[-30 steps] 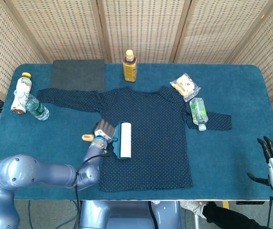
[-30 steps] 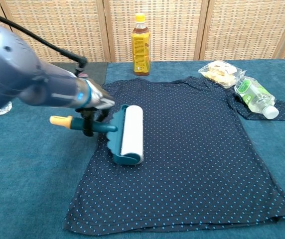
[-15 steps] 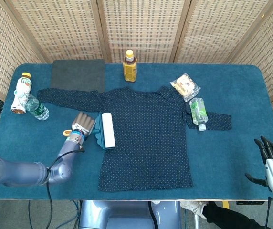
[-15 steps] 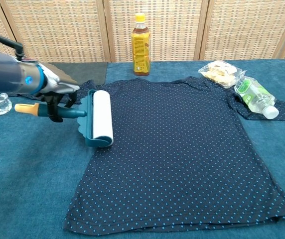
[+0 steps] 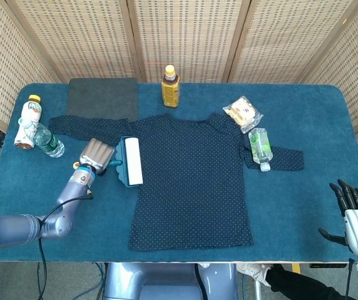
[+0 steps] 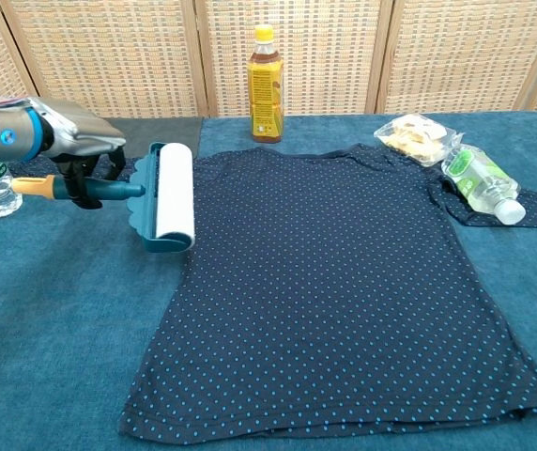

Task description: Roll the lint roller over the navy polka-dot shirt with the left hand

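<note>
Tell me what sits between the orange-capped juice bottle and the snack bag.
Nothing stands between the juice bottle and the snack bag: only bare blue tablecloth, with the navy polka-dot shirt collar just below that line. The head view shows it best.

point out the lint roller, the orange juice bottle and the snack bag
lint roller point(image 6: 174, 194): chest view, on its white sticky drum.
orange juice bottle point(image 6: 265, 94): chest view, on the label.
snack bag point(image 5: 242, 112): head view, on the middle of the clear wrapper.

I can read no text from here. The amber bottle point(image 6: 264, 86) has a printed yellow label and the small bottle point(image 6: 478, 178) a green one, but the lettering on both is too small.
</note>
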`<state>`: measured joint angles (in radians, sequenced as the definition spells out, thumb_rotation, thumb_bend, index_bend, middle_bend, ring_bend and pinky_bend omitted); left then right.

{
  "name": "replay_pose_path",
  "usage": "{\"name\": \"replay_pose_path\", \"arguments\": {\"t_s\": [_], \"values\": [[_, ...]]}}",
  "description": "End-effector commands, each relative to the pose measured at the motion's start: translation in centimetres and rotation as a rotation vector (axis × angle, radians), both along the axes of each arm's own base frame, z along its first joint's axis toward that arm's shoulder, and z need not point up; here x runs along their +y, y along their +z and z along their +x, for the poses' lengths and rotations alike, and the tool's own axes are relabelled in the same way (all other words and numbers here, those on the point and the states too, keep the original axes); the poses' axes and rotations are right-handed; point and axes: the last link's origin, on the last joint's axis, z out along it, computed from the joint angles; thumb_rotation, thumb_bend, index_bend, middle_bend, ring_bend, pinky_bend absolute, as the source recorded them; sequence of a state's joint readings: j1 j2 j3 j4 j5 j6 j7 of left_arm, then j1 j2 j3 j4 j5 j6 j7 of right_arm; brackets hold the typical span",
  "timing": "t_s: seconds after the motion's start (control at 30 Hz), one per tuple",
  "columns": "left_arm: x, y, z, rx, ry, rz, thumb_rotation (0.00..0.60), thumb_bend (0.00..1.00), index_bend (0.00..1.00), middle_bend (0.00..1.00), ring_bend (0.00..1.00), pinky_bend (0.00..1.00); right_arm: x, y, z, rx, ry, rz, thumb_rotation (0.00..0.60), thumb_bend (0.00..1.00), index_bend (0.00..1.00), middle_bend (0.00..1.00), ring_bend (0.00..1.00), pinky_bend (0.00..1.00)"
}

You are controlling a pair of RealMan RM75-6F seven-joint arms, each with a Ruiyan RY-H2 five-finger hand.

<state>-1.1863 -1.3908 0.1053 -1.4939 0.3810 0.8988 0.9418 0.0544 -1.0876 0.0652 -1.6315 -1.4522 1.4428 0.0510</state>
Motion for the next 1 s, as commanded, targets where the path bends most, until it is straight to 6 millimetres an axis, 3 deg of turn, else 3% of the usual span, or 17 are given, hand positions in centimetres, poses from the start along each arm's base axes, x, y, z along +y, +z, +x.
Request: {"name": "replay_pose_path", "arguments": {"t_s": [0.03, 0.13, 0.17, 0.33, 0.57, 0.73, 0.87, 1.0], "values": [[0.0, 0.0, -0.8, 0.003, 0.009, 0.011, 0.600, 0.13, 0.27, 0.00, 0.03, 0.20, 0.0, 0.1, 0.0, 0.000, -0.001, -0.003, 0.600, 0.08, 0.00, 0.00, 0.00, 0.00], [-0.2, -0.2, -1.3, 0.011, 0.017, 0.017, 0.600, 0.12, 0.09, 0.00, 0.00, 0.04, 0.0, 0.1, -0.1, 0.000, -0.003, -0.003, 0.600, 0.08, 0.00, 0.00, 0.00, 0.00], [-0.2, -0.2, -1.3, 0.015, 0.016, 0.018, 0.600, 0.12, 0.07, 0.00, 0.00, 0.02, 0.0, 0.1, -0.1, -0.001, -0.003, -0.003, 0.600, 0.08, 0.00, 0.00, 0.00, 0.00], [-0.6, -0.1, -1.5, -0.003, 0.026, 0.019, 0.600, 0.12, 0.05, 0.00, 0.00, 0.01, 0.0, 0.0, 0.0, -0.001, 0.001, 0.000, 0.600, 0.08, 0.00, 0.00, 0.00, 0.00], [-2.8, 1.3, -2.6, -0.235, 0.044, 0.098, 0.600, 0.12, 0.03, 0.00, 0.00, 0.00, 0.1, 0.1, 0.2, -0.008, 0.009, -0.004, 0.600, 0.08, 0.00, 0.00, 0.00, 0.00], [-5.8, 2.8, -4.1, -0.402, -0.009, 0.173, 0.600, 0.12, 0.03, 0.00, 0.00, 0.00, 0.1, 0.2, 0.3, -0.007, 0.017, -0.010, 0.600, 0.08, 0.00, 0.00, 0.00, 0.00], [-10.9, 5.1, -6.8, -0.534, -0.130, 0.278, 0.600, 0.12, 0.03, 0.00, 0.00, 0.00, 0.0, 0.4, 0.2, -0.006, 0.014, -0.023, 0.600, 0.08, 0.00, 0.00, 0.00, 0.00], [-13.8, 6.0, -8.6, -0.576, -0.143, 0.331, 0.600, 0.12, 0.03, 0.00, 0.00, 0.00, 0.0, 0.3, 0.4, 0.002, 0.021, -0.021, 0.600, 0.08, 0.00, 0.00, 0.00, 0.00]]}}
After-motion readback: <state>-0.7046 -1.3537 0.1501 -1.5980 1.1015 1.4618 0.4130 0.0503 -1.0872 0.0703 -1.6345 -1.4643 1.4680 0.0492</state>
